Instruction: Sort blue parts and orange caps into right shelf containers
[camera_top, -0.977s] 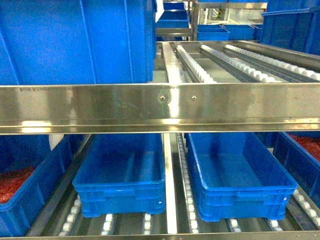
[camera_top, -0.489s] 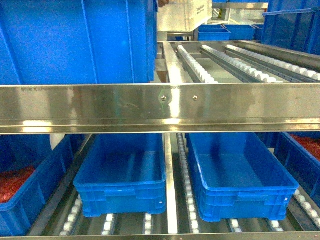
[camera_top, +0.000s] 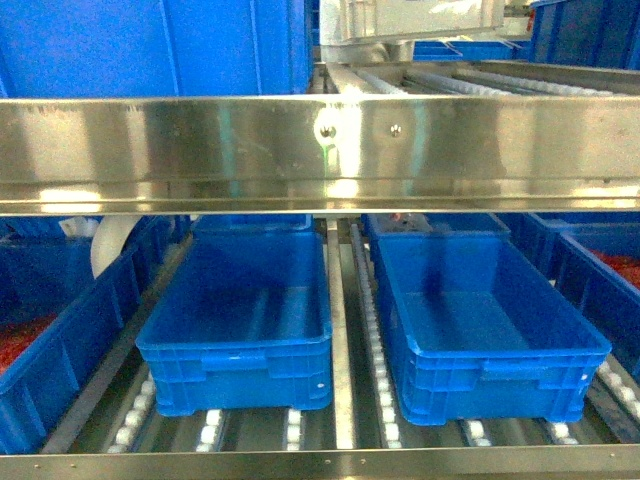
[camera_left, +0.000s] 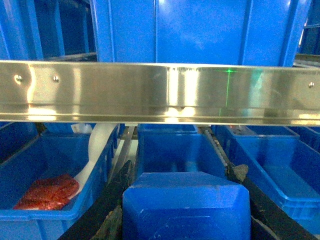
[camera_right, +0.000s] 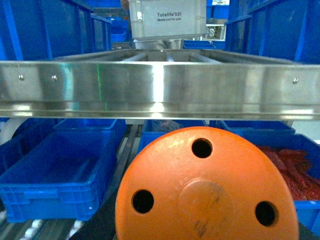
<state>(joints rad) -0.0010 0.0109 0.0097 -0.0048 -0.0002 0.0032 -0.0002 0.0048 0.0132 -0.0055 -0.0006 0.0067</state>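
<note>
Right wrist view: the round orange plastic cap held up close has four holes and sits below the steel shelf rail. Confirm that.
Not quite. The round orange plastic cap shows three holes, not four, spaced around a raised centre disc; the right wrist view makes this plain. The rest holds: it sits below the steel shelf rail, close to the camera.

The shelf rail (camera_top: 320, 150) was shiny brushed metal. The crates (camera_top: 240, 330) were smooth blue plastic. The orange cap (camera_right: 205, 195) looked matt and scuffed.
</note>
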